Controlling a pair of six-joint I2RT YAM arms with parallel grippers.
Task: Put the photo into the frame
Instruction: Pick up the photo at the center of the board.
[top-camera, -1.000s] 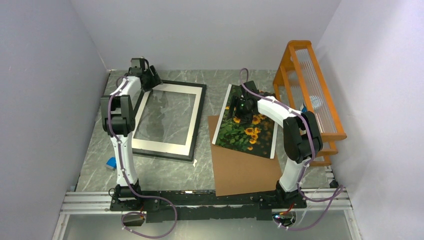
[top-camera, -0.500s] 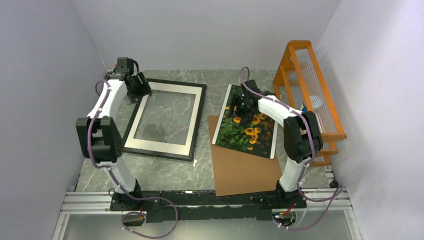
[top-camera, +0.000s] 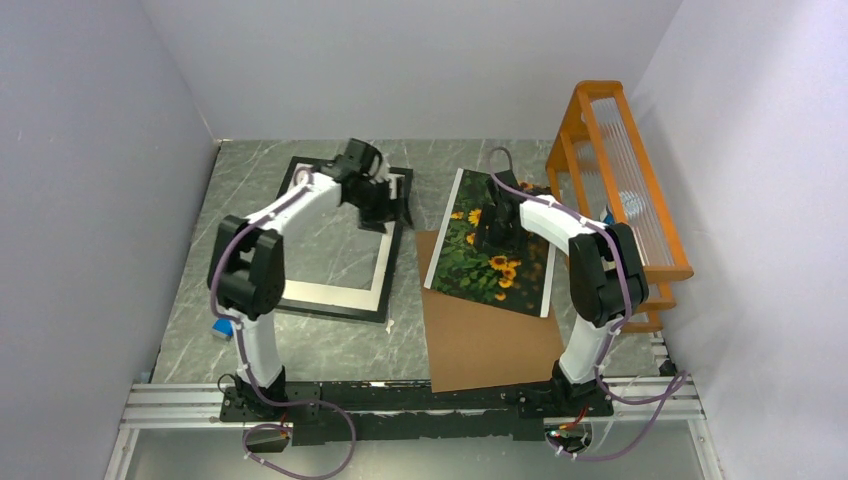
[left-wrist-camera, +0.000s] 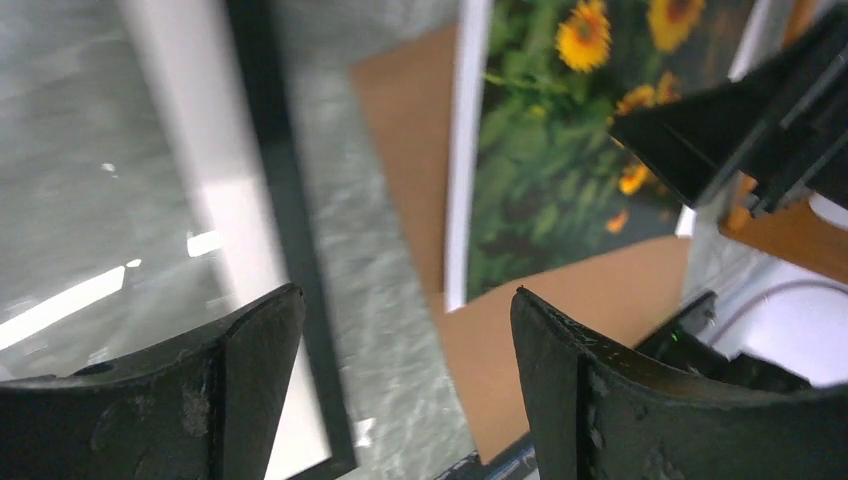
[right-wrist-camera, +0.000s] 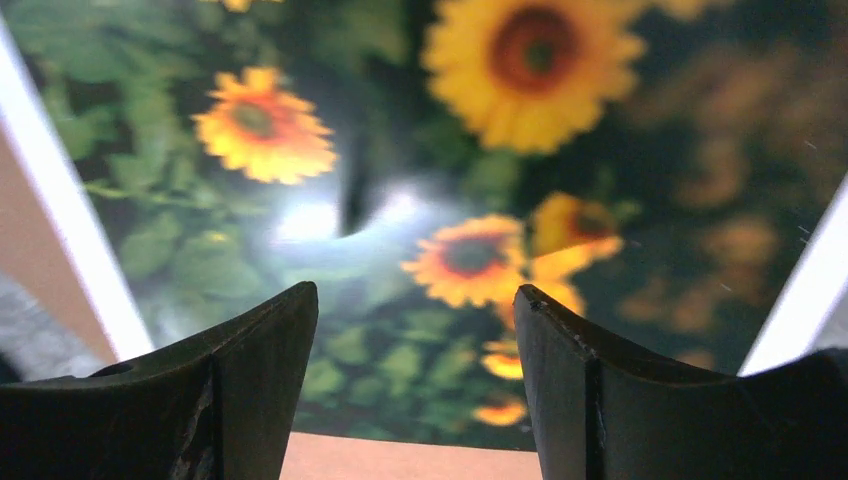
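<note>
The photo (top-camera: 488, 265), a sunflower print with a white border, lies tilted on a brown backing board (top-camera: 490, 345) right of centre. It fills the right wrist view (right-wrist-camera: 450, 200) and shows in the left wrist view (left-wrist-camera: 560, 170). The black frame (top-camera: 325, 311) lies flat on the left with a white mat (top-camera: 330, 295) inside it; its right rail shows in the left wrist view (left-wrist-camera: 275, 200). My left gripper (top-camera: 392, 212) is open and empty above the frame's right rail (left-wrist-camera: 405, 330). My right gripper (top-camera: 493, 236) is open and empty, close over the photo's upper part (right-wrist-camera: 415, 320).
An orange wooden rack (top-camera: 620, 190) stands at the far right against the wall. The backing board (left-wrist-camera: 570, 320) reaches toward the near rail. A small blue object (top-camera: 222, 326) lies by the left arm's base. Walls close in on the left, back and right.
My left arm has swung from the frame's far left corner across to its right rail. My right gripper has shifted slightly right over the photo. The photo and the frame have not moved.
</note>
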